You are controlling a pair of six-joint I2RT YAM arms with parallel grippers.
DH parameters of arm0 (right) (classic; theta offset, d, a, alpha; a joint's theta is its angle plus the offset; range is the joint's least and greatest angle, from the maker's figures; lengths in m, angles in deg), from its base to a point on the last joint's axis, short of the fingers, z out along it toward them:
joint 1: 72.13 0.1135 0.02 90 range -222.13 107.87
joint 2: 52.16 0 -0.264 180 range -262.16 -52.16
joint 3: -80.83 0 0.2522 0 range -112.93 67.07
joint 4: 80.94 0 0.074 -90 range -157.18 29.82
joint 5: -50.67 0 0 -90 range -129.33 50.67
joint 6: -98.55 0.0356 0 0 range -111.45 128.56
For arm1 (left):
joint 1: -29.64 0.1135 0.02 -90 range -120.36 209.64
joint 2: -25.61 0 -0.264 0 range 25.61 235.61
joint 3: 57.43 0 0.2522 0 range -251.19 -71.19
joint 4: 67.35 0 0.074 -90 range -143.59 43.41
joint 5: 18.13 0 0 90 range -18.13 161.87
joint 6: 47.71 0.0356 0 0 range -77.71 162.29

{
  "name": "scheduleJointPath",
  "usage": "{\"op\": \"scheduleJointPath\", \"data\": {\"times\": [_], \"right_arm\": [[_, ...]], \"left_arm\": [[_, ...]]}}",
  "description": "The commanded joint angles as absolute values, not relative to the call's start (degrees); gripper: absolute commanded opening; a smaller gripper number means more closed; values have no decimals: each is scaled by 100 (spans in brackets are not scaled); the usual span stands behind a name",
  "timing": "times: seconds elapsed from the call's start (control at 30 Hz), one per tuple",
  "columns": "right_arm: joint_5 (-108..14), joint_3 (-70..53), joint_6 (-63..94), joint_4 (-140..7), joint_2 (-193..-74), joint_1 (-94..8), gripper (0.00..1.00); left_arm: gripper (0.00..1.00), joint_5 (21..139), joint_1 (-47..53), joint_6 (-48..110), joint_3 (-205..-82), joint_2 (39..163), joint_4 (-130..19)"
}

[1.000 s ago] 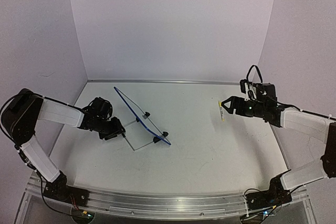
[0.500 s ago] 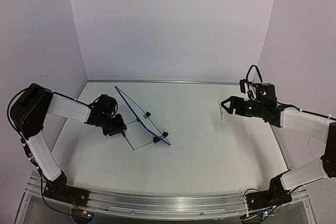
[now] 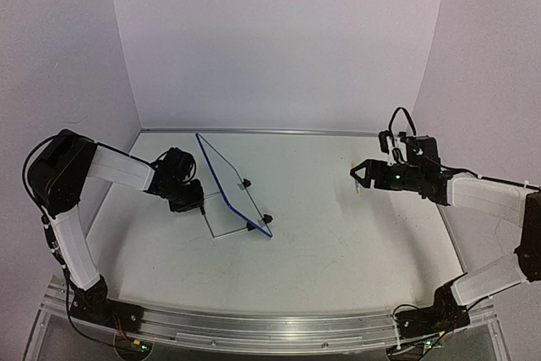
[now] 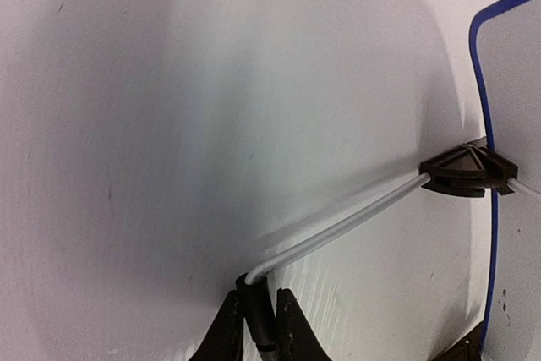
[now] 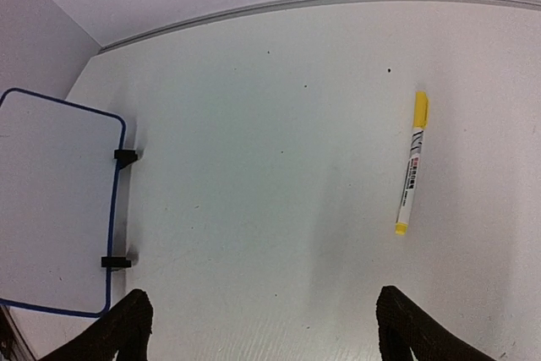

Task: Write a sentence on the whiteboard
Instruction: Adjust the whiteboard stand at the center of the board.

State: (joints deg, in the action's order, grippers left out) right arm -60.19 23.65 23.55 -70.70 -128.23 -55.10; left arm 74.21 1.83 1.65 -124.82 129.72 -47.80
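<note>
- Two grippers of mine are at work, one over each half of the table (image 3: 338, 251).
- My left gripper (image 4: 258, 331) is clenched on the wire stand (image 4: 347, 221). Its fingers (image 4: 226, 334) pinch the black-sleeved end of the wire from both sides.
- From that end the wire runs up and to the right to a black clip foot (image 4: 467, 171), which sits on the dark blue rim (image 4: 483, 82).
- Seen from above, the whiteboard (image 3: 232, 182) stands tilted on the left half of the table. The edge with the two clip feet faces the table's middle.
- My left gripper reaches in at the board's back, on its left side, low near the table.
- My right gripper (image 3: 359, 173) hangs over the right half of the table, well apart from the board. Its jaws are spread wide and it grasps nothing.
- In my right wrist view the board lies at the far left, its white face turned toward that camera.
- A marker (image 5: 410, 162) with a yellow cap and a white barrel lies flat on the table. It is ahead of my right fingers (image 5: 406, 331), touching neither of them.
- The marker lies closer to the right-hand finger than to the other, and its cap points away from me.
- The marker and the whiteboard are well apart, with bare table between them.
</note>
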Motion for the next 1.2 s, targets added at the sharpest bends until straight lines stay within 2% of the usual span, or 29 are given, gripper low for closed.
{"op": "scheduleJointPath", "data": {"times": [0.0,0.13,0.53,0.67,0.83,0.97,1.17], "right_arm": [[-6282,2339,1913,-7316,-12617,-5180,86],[-6532,2411,1749,-7395,-12555,-4917,81],[-6383,2419,1475,-7667,-12969,-3638,75],[-6180,2228,1429,-7872,-13492,-3335,72],[-6078,1734,1187,-8009,-14185,-3339,69],[-6077,1253,989,-8070,-14867,-3444,67],[-6427,498,915,-8114,-15945,-3721,67]], "left_arm": [[9,7617,178,676,-12971,13597,-4669],[1,8124,181,1248,-13425,13994,-4716],[1,10157,169,2693,-14734,14939,-4763],[14,10045,169,2650,-14568,14680,-5028],[48,9040,209,2176,-14045,13830,-5244],[67,8350,312,1662,-13365,13016,-5458],[76,7979,678,999,-12626,12012,-5161]]}}
